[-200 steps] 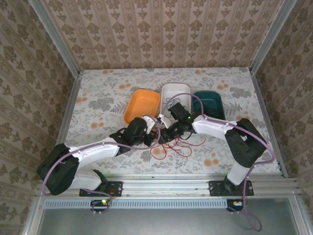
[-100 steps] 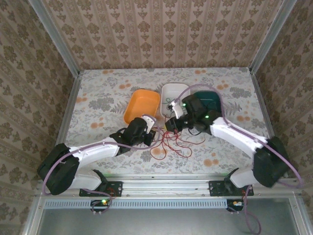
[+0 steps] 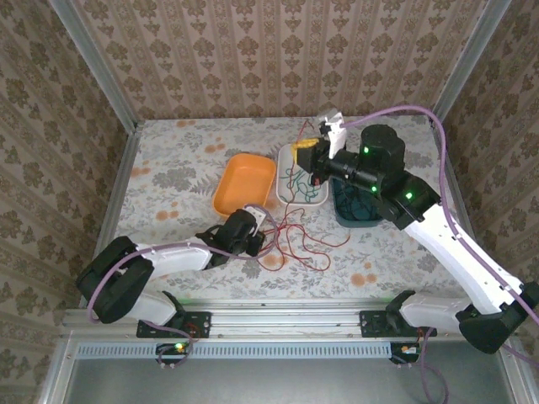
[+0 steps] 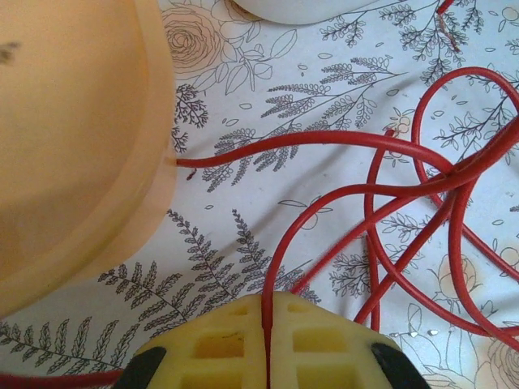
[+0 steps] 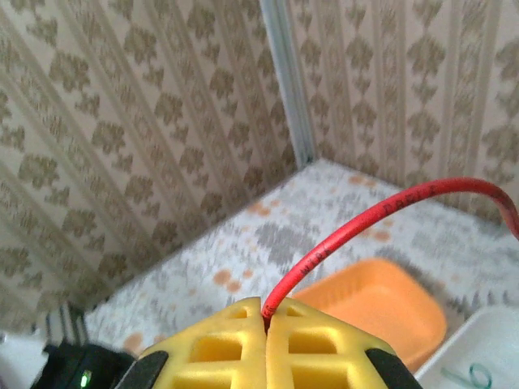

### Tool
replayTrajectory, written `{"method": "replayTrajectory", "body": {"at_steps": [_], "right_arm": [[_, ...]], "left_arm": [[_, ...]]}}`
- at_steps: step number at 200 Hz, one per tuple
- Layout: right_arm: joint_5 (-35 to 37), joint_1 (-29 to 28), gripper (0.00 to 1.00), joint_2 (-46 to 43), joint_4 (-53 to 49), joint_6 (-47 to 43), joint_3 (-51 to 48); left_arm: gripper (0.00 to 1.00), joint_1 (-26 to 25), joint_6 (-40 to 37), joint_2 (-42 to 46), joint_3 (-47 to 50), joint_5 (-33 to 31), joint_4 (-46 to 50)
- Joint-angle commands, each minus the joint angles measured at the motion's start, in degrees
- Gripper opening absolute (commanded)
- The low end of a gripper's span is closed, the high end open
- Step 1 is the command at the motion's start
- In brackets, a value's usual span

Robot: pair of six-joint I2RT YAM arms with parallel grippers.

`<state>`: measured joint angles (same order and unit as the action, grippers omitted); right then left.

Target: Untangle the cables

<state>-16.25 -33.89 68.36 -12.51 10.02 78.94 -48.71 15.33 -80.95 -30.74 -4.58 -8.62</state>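
Left gripper and right gripper clench red cable; raise right slowly so loops beyond left jaws slip free.

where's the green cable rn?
Top view: green cable lies in the white tray, centre back, between the orange tray and teal tray, below the raised right claw.

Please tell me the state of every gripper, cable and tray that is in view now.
left gripper, shut on a red cable, low.
right gripper, shut on a red cable, raised.
red cables, tangled in loops on the table.
green cable, lying in the white tray.
orange tray, upright, empty.
teal tray, partly hidden, contents unclear.
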Motion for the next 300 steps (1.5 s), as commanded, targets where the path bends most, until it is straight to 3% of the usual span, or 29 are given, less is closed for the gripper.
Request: {"method": "replayTrajectory", "body": {"at_steps": [1,84,134,202,246,300], "right_arm": [[4.0,-0.2,0.00,1.6,7.1,-1.8,4.9],[12.0,-0.1,0.00,2.5,15.2,-7.5,16.9],[9.6,0.0,0.00,7.6,18.7,-9.9,29.3],[6.6,1.3,0.00,20.9,9.8,-6.8,48.5],[3.4,1.6,0.00,28.5,5.1,-2.0,52.5],[1.0,1.5,0.00,35.6,3.0,1.2,54.7]], "left_arm": [[0.00,-0.3,1.6,-1.1,1.4,-1.3,-0.3],[0.00,-0.6,3.4,-3.1,4.1,-2.6,-0.8],[0.00,-0.6,5.2,-7.2,4.4,-4.9,-1.5],[0.00,-1.3,5.7,-6.1,5.1,-6.4,-1.8],[0.00,-1.4,3.3,0.8,7.2,-4.0,-3.9],[0.00,-1.2,4.0,6.3,8.1,-5.3,-2.3]]}}
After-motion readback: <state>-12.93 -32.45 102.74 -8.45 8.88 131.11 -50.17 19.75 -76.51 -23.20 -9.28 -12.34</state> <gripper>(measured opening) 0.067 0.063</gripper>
